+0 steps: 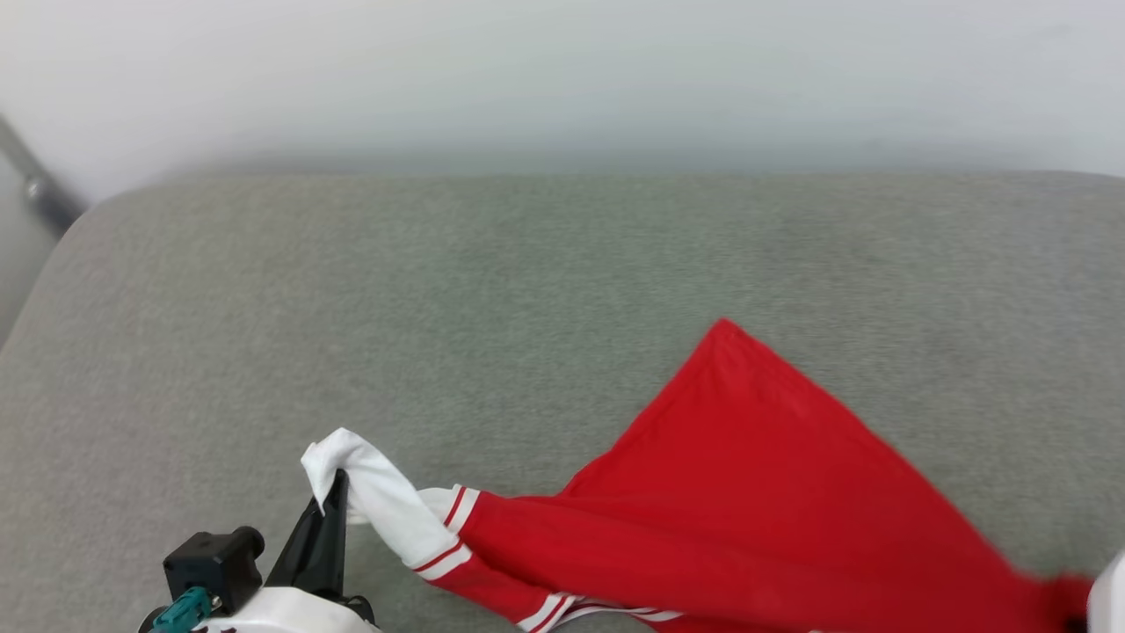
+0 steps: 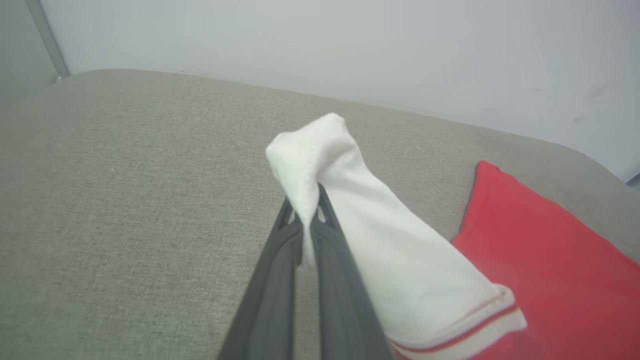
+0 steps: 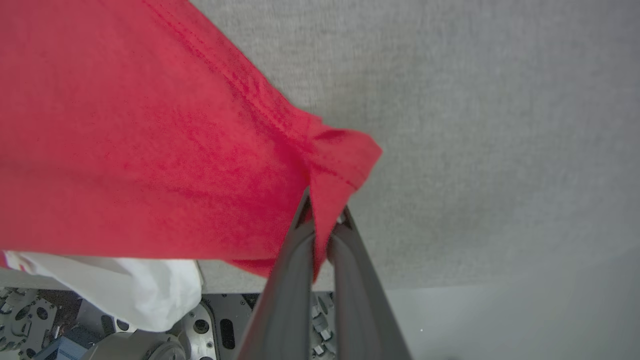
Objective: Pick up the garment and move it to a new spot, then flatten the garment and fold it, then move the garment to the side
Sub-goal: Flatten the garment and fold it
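Observation:
The garment (image 1: pixel 747 492) is a red shirt with white sleeves and red-striped trim, stretched across the near edge of the grey cushion. My left gripper (image 1: pixel 332 492) is shut on the end of a white sleeve (image 2: pixel 310 165), lifting it above the cushion; the left wrist view shows the cloth pinched between the dark fingers (image 2: pixel 280 280). My right gripper (image 3: pixel 322 217) is shut on a red hem corner (image 3: pixel 345 155) of the garment at the right. In the head view that corner (image 1: pixel 1068 593) bunches at the lower right edge. No lettering is visible.
The grey fabric cushion (image 1: pixel 527 281) spreads wide beyond the garment, ending at a pale wall (image 1: pixel 562 79). A metal pole (image 1: pixel 39 193) leans at the far left. The robot's base (image 3: pixel 100 325) shows below the cushion's near edge.

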